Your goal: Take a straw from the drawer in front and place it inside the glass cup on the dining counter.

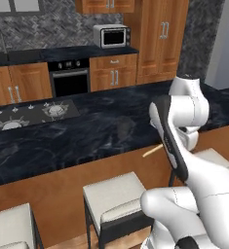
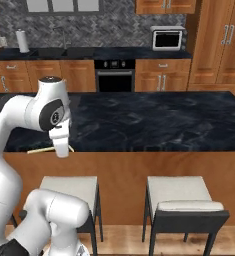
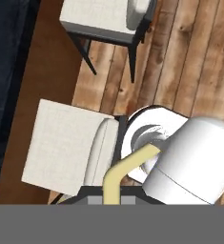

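Straw pinched in closed gripper, lower end cut off; glass cup not discernible.

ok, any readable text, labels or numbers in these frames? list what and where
None readable.
Microwave: control panel beside the door is a pale blur, no legible characters.
Oven: knob strip shows small light dots, no numerals to make out.
Cooktop: burner marks only, no lettering.
Straw, dining counter, stools: plain, no print.
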Motion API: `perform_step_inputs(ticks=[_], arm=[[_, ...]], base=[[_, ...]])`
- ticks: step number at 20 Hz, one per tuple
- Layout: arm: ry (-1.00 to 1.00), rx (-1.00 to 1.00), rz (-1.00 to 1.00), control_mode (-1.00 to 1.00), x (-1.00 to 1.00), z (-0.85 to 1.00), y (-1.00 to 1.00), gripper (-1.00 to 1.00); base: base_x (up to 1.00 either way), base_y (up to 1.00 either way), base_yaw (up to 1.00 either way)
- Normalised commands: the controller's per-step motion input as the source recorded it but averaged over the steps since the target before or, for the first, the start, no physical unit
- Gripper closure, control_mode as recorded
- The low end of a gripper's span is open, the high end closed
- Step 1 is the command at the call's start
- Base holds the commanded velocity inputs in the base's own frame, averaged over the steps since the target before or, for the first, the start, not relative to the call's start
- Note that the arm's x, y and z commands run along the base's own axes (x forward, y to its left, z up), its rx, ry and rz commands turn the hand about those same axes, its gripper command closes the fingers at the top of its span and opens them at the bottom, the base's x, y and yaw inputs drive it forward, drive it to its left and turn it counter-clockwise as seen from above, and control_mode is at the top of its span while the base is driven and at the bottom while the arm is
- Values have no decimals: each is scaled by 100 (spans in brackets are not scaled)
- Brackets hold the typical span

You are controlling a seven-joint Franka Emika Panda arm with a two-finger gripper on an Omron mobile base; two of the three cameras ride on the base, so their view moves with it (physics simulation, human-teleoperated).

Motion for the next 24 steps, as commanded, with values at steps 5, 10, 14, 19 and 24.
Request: perform_step_inputs(ticks=[5,10,14,19,24], arm=[[-14,8,32,-100,46,46,-20,100],[-13,6,33,-100,44,31,-8,100],[-15,3,32,-100,16,14,-12,100],[-14,2,30,-100,10,11,-8,100],[-16,1,29,-100,2,15,0,100]], base=[[0,0,0],[0,0,0],[0,0,0],[0,0,0],[0,0,0]])
